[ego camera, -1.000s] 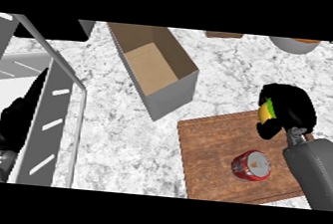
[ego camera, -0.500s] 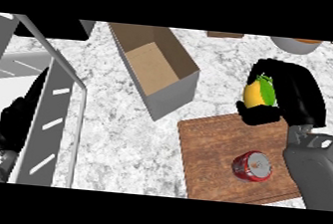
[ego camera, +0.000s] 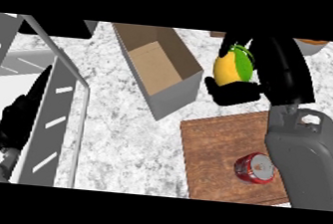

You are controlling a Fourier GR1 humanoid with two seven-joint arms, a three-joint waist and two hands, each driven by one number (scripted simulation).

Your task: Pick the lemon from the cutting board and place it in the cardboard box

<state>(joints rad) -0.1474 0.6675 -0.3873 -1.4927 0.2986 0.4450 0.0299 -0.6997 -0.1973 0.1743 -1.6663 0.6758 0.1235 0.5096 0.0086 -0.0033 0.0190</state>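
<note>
We note the right hand raised over the marble counter, just beyond the far edge of the wooden cutting board. Its fingers and thumb are curled around the lemon, which shows yellow with a green side between the black fingers. The lemon is off the board, in the hand, beside the right wall of the cardboard box and not over its opening. The box lies open-topped on the counter, long side running away from us, brown inside, grey on its outer wall; we see nothing in it.

On the board, near its right part, stands a red can seen from above, close against the grey right forearm, which covers the board's right edge.

At the view's left, the left hand shows as a dark shape low beside a grey metal rack. We cannot tell how its fingers stand.
</note>
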